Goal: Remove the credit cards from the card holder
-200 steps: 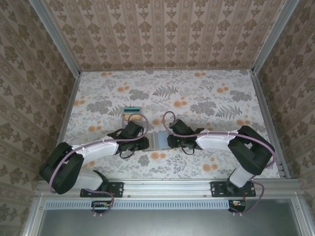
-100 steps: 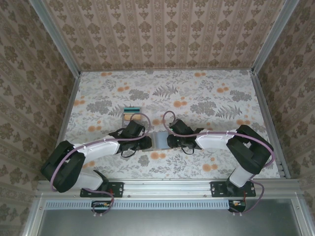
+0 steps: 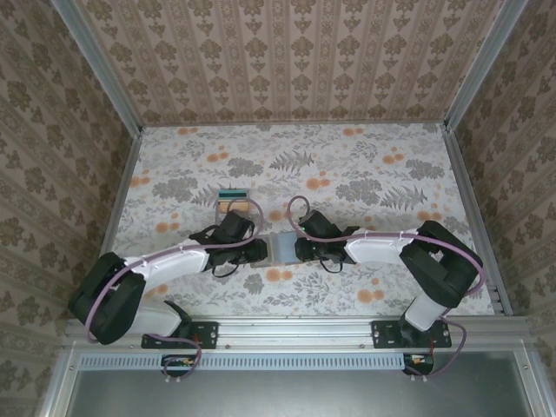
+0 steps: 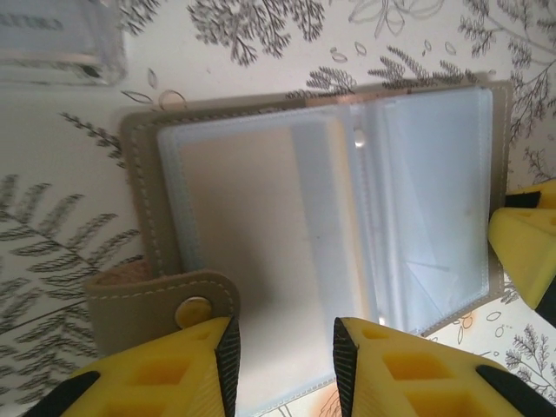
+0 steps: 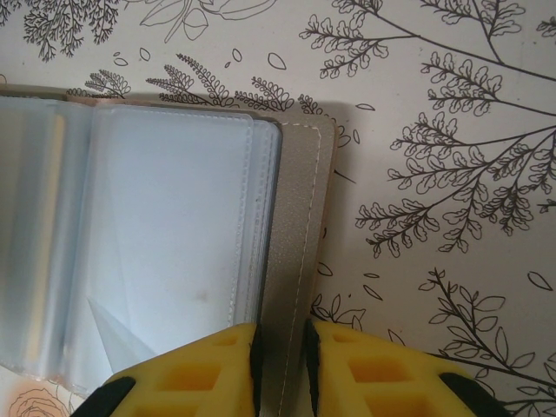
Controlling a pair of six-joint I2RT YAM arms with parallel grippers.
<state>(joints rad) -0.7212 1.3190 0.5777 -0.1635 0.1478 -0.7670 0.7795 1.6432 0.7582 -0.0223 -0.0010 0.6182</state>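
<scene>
Top external view is showing a small flat folding card holder (image 3: 282,249), grey-brown leather-like outside with shiny pale plastic sleeves inside. It is lying open on the floral-printed table (image 3: 365,174), between the two arms and towards the near edge. The left gripper (image 3: 259,251) is meeting it from the left and the right gripper (image 3: 295,249) from the right. Behind the left arm, a small stack of teal and tan cards (image 3: 233,202) is resting on the table, apart from the holder.

Left wrist view is looking down on the open holder. The left gripper's yellow fingers (image 4: 165,373) are standing parted and released over its near edge, with flat sleeve showing in the gap and nothing pinched. A thin pale tan plastic card (image 4: 234,252) is sitting inside the left-hand sleeve. A grey-brown closure strap with a round metal snap (image 4: 193,307) is lying just beside the left finger.

Right wrist view is showing the right gripper's yellow fingers (image 5: 195,369) clenching the holder's right cover, with the stitched grey-brown edge running up between the nearly closed jaws.
</scene>
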